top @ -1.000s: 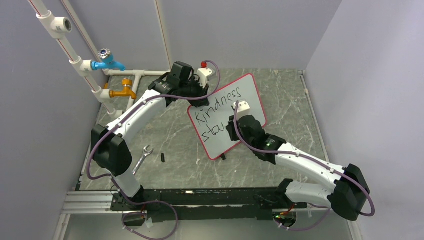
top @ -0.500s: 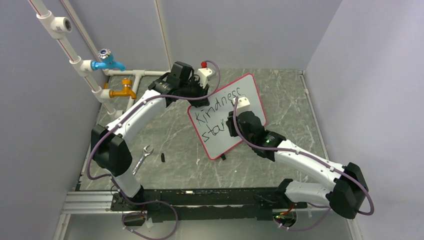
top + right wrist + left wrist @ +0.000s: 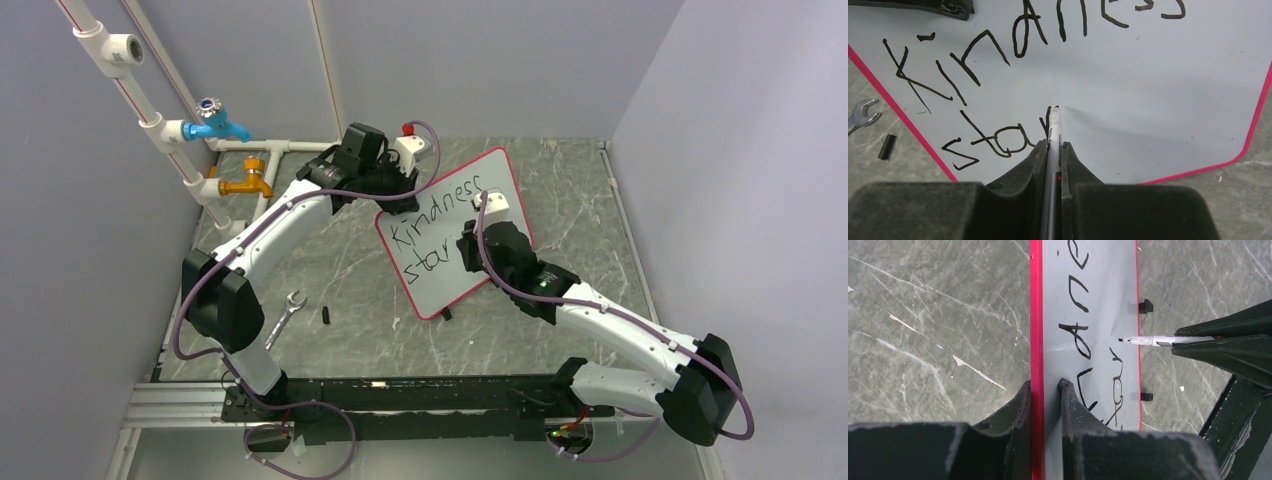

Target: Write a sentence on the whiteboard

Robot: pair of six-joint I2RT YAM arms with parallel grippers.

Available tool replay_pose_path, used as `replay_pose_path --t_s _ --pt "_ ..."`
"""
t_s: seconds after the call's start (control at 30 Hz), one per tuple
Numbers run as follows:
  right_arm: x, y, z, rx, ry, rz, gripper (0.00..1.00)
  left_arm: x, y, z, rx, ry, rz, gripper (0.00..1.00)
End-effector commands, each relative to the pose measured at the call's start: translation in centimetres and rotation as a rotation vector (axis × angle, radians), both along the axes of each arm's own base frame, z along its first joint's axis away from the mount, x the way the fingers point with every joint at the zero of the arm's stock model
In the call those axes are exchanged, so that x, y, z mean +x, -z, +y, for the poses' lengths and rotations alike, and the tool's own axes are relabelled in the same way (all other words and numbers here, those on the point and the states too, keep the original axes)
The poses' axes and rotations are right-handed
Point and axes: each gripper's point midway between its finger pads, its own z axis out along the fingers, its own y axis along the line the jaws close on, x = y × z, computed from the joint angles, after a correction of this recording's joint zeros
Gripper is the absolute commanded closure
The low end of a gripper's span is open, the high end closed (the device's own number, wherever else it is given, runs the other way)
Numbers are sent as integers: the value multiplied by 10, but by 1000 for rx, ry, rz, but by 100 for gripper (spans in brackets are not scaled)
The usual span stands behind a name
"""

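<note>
Grey veined tabletop (image 3: 340, 260), lilac walls (image 3: 480, 60); whiteboard (image 3: 432, 285) mid-table, wrench (image 3: 283, 315) left of it.

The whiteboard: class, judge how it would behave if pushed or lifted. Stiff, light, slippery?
Probably stiff: the left gripper pinches only one rim, yet the whiteboard looks flat. Likely light, since its thin edge fits in that narrow grip. It may pivot under a push from the marker, hence the clamp.

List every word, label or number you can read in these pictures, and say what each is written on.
"Kindness": first line on the whiteboard.
"star": second line, unfinished, ending at the marker tip.
Any print on the marker is too small to read.
</note>
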Motion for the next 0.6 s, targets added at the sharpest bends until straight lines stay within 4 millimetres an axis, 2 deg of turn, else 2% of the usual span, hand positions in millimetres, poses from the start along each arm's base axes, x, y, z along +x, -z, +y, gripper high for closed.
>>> replay_pose_path --t_s 0.0,0.3,0.57 --pt "6 -2 5 49 7 -10 100 -15 54 38 275 8 51 100" --pt "7 7 9 61 -6 13 100 -15 54 39 275 8 47 100" --pt "11 14 4 52 17 23 100 -15 53 39 273 9 47 100"
